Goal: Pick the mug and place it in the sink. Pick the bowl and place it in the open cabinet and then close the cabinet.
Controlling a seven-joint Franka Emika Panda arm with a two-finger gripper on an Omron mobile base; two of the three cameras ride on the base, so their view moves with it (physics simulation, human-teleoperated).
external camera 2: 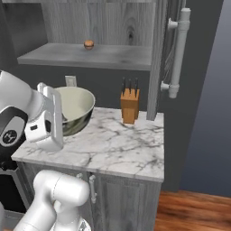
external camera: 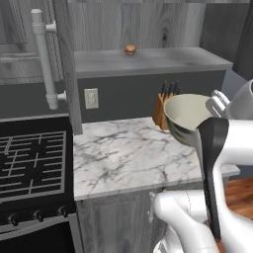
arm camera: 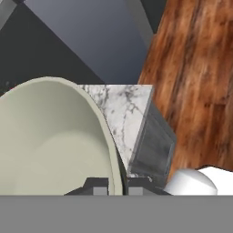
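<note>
My gripper (arm camera: 117,186) is shut on the rim of the bowl (arm camera: 50,141), one finger inside and one outside. The large cream-green bowl (external camera: 188,116) hangs tilted above the marble counter (external camera: 123,158), near the knife block. From the right base view the bowl (external camera 2: 76,106) sits just beside my hand, with the gripper (external camera 2: 62,118) at its near rim. Above it the cabinet (external camera: 148,62) stands open, its shelf (external camera 2: 90,56) bare except for a small brown object. The mug and the sink are out of view.
A wooden knife block (external camera 2: 130,108) stands at the back of the counter. The open cabinet door (external camera: 66,64) with its long bar handle (external camera: 43,59) juts out above the stove (external camera: 32,163). The other door (external camera 2: 162,49) stands open on the far side.
</note>
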